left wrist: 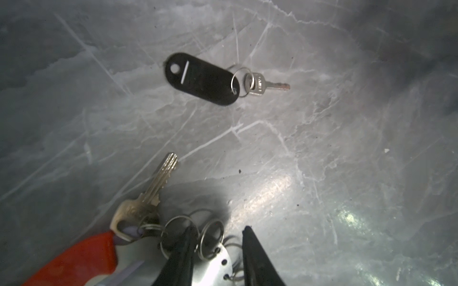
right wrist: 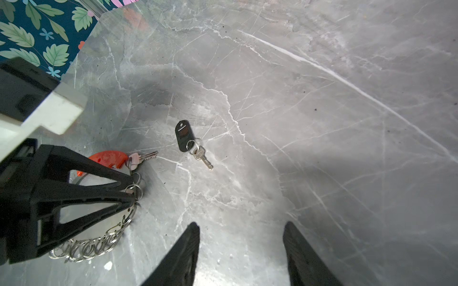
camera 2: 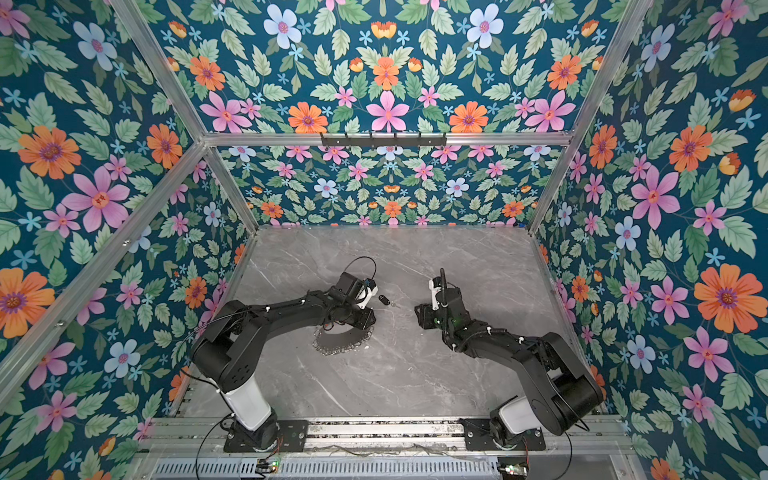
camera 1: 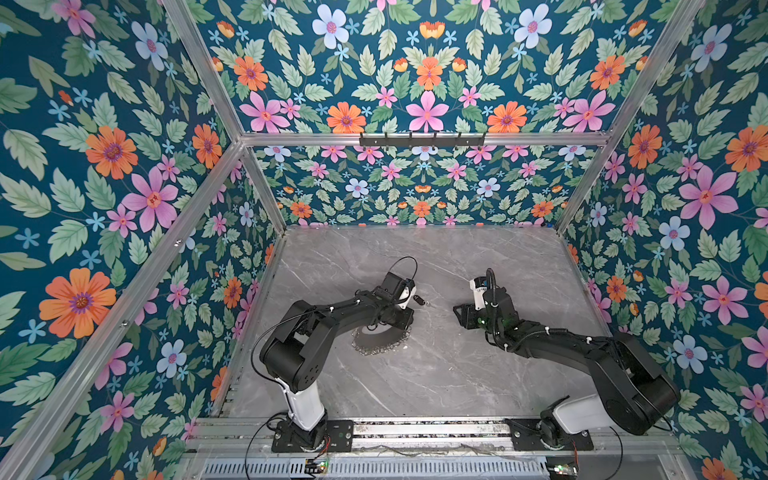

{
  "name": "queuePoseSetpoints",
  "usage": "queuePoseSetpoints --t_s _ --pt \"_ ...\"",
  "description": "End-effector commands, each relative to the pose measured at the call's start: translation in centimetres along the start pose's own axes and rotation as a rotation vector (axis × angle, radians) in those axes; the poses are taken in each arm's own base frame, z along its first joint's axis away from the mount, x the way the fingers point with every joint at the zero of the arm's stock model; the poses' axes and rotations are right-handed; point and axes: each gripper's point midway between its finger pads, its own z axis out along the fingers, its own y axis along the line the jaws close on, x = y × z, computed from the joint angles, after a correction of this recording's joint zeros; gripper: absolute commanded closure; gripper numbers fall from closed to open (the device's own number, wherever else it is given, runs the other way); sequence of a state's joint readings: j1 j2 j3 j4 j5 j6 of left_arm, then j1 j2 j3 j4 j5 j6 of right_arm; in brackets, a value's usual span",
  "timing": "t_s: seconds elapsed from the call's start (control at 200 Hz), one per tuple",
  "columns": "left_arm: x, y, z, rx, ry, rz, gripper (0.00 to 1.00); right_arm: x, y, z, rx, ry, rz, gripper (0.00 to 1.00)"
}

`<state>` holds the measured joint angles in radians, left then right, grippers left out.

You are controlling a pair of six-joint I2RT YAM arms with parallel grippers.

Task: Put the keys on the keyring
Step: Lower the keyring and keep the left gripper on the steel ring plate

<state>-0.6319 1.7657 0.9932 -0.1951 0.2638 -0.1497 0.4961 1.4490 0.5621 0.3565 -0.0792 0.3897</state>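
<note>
In both top views the keyring (camera 1: 380, 343) (camera 2: 340, 345) is seen lying flat on the grey counter (camera 1: 457, 382), partly covered by the left arm (camera 1: 332, 311). The black tag (camera 1: 419, 300) (camera 2: 384, 300) is found just past the arm's wrist, apart from the hoop. The right gripper (camera 1: 461, 318) is held over bare counter, well clear of both.

In the left wrist view the left gripper (left wrist: 219, 229) is shown with its fingers a little apart, astride the hoop's metal band and small rings; whether the band is pinched cannot be told. The lilac tag (left wrist: 131, 229), half hidden under a key (left wrist: 158, 183), is seen against the end of the red section (left wrist: 74, 257).

In the right wrist view the right gripper's fingers (right wrist: 190, 247) are spread wide, with nothing between them.
</note>
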Motion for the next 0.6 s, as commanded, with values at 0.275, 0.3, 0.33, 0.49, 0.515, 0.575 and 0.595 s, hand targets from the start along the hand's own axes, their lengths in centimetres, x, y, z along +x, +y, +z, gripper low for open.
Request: queuePoseSetpoints --t_s 0.275,0.3,0.33,0.49,0.515,0.575,0.595 --pt "-0.3 -0.1 -0.1 -0.002 -0.004 0.009 0.70 -0.4 0.3 -0.1 -0.013 -0.015 0.001 0.45" --pt "-0.3 -0.1 -0.1 0.001 -0.005 0.009 0.71 -0.4 0.3 -0.1 -0.013 -0.016 0.001 0.45" --pt "-0.2 -0.2 -0.1 0.003 -0.004 0.009 0.72 -0.3 0.3 -0.1 -0.012 -0.014 0.002 0.45" --pt "-0.1 -0.6 -0.1 0.019 -0.001 0.011 0.74 -0.3 0.3 -0.1 -0.012 -0.013 0.002 0.45" --pt "-0.1 -0.7 -0.2 0.023 -0.002 0.011 0.74 -0.3 0.3 0.0 -0.012 -0.013 0.002 0.45" --pt "-0.1 -0.8 -0.3 0.026 -0.005 0.010 0.74 -0.3 0.3 -0.1 -0.013 -0.014 0.001 0.45" --pt "-0.1 -0.8 -0.3 0.028 -0.004 0.010 0.74 -0.4 0.3 -0.1 -0.013 -0.015 0.002 0.45"
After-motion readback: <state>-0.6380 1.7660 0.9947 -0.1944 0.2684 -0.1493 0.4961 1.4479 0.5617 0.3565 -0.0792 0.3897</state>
